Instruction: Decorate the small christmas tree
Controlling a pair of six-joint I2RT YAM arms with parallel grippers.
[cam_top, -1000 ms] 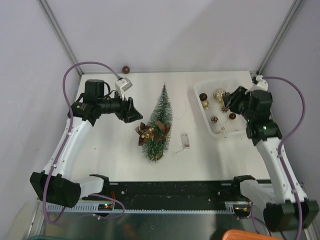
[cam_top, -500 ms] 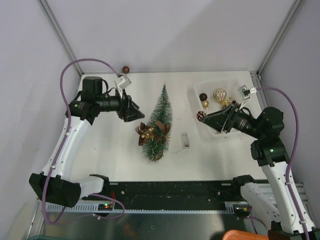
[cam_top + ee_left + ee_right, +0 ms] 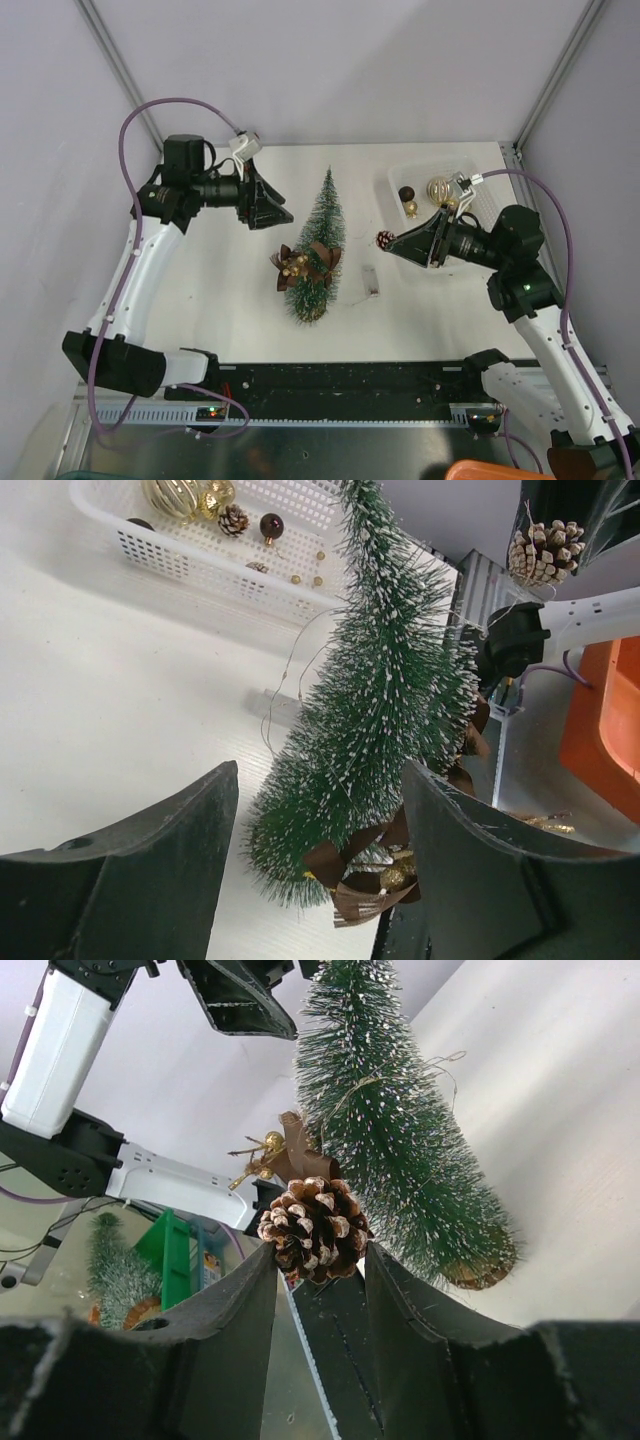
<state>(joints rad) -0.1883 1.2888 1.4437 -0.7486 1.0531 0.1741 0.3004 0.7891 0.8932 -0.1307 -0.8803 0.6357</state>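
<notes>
My right claw point(image 3: 320, 1260) is pinching a brown pine cone with white-tipped scales point(image 3: 315, 1222) between its two black fingers. It holds the cone in the air, pointed toward the small christmas tree point(image 3: 320, 245), a slim dark green bottle-brush cone with frosted bristles. My left claw point(image 3: 272, 212) hangs spread wide and holding nothing, near the tree's other side and not touching it. The tree stands in the middle of the white desk point(image 3: 230, 300), with a brown ribbon bow with gold berries point(image 3: 305, 265) already on its lower half. Off behind my right arm sits the white plastic basket point(image 3: 180, 552) of baubles. My worry is that I grip only the cone's flaky scales, so it could slip or twist loose. And if I press it into the bristles while my left claw isn't steadying the tree, that narrow-footed thing will likely tip or skid
</notes>
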